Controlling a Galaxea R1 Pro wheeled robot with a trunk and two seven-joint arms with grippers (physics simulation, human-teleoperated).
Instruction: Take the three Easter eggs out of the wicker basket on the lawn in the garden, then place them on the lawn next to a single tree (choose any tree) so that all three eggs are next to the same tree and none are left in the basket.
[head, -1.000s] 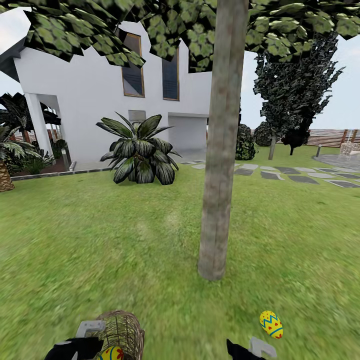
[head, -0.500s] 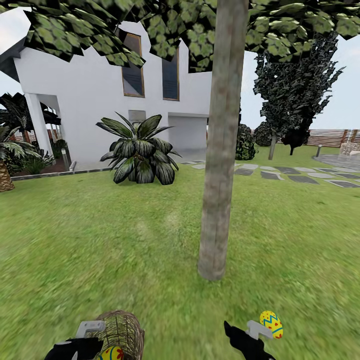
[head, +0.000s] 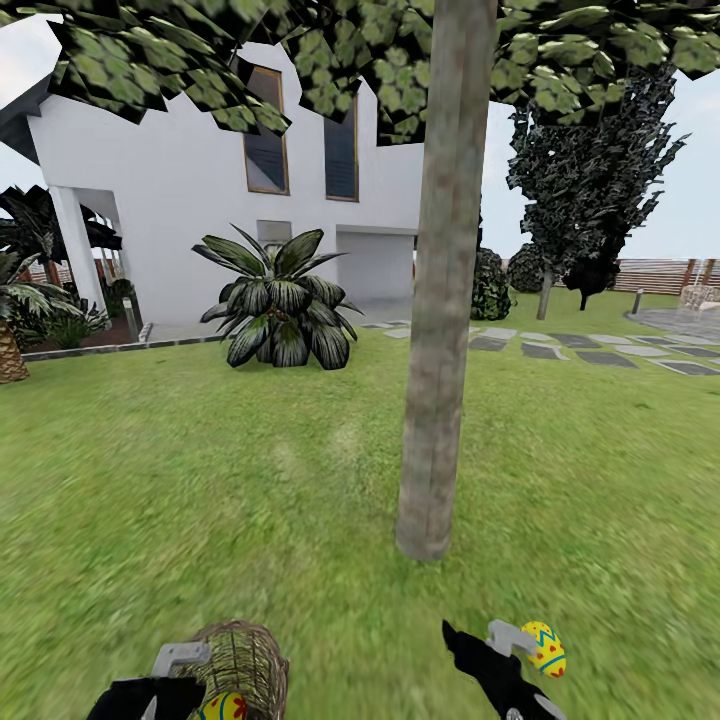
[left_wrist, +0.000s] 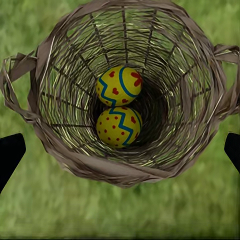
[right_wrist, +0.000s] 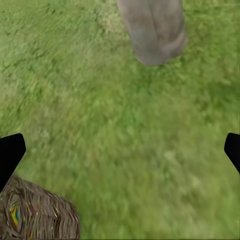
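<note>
The wicker basket (head: 243, 662) stands on the lawn (head: 200, 480) at the near left, and the left wrist view looks straight down into it. Two yellow Easter eggs (left_wrist: 119, 86) (left_wrist: 119, 126) with red dots and blue zigzags lie at its bottom. My left gripper (head: 166, 677) hovers over the basket's near side, open, its black fingertips (left_wrist: 10, 152) spread wider than the rim. A third egg (head: 545, 649) lies on the grass to the near right of the tree (head: 432, 400). My right gripper (head: 488, 641) is open with nothing in it, just left of that egg.
A broad-leaved bush (head: 280, 300) grows behind the tree, in front of the white house (head: 180, 170). Grey paving stones (head: 590, 352) run off to the right, with dark trees and a slatted fence (head: 655, 272) beyond. A short palm (head: 12, 330) stands at the far left.
My right gripper has moved forward and further into view, up beside the egg on the grass. The left gripper, the basket and the eggs have stayed put.
</note>
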